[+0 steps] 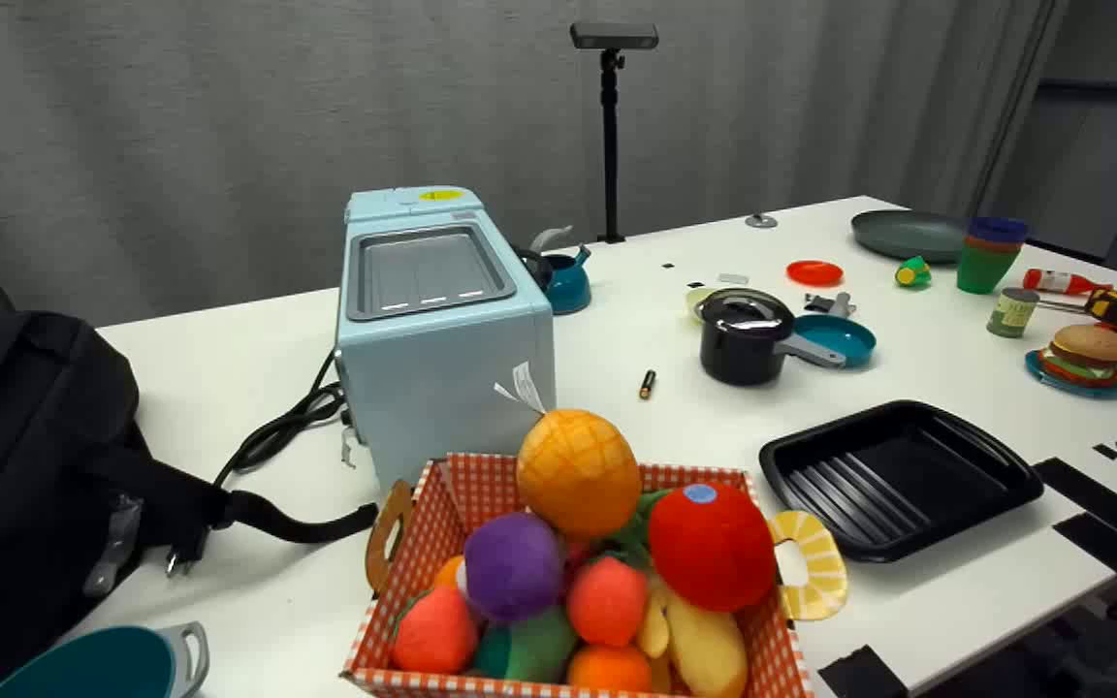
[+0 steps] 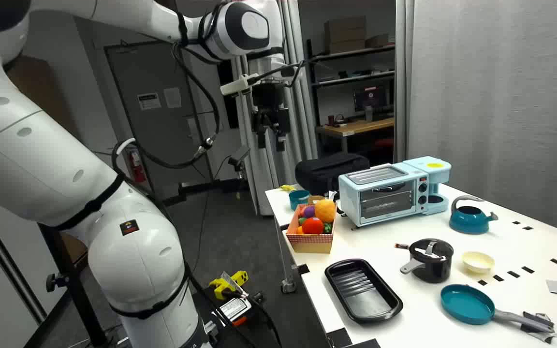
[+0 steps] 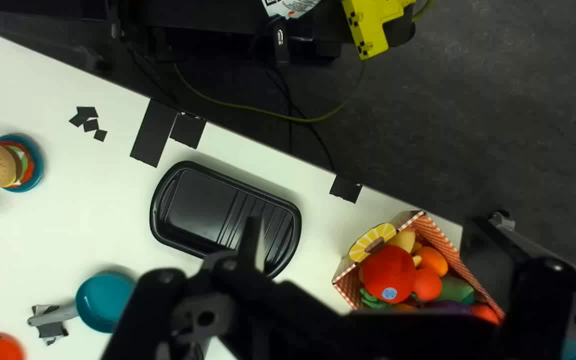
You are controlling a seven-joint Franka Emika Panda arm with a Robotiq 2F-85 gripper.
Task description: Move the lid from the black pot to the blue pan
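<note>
The black pot (image 1: 741, 357) stands upright on the white table in both exterior views (image 2: 432, 271), its grey handle to the side. A shiny, see-through-looking lid (image 1: 749, 310) appears seated on it; a grey strip shows on the lid's top (image 2: 430, 248). The shallow blue pan (image 1: 838, 339) lies beside the pot in both exterior views (image 2: 467, 303), with a bare inside, and also shows in the wrist view (image 3: 103, 302). My gripper (image 2: 271, 140) hangs high, fingers apart and empty, away from the pot. In the wrist view my open gripper (image 3: 372, 223) hides the pot.
A ridged grill tray (image 2: 370, 295) lies near the pot. A checkered basket (image 2: 310, 245) of plush produce and a light-blue oven (image 2: 387, 200) stand at the other end. A pale bowl (image 2: 478, 262), a kettle (image 2: 469, 220) and a red disc (image 1: 814, 272) are around.
</note>
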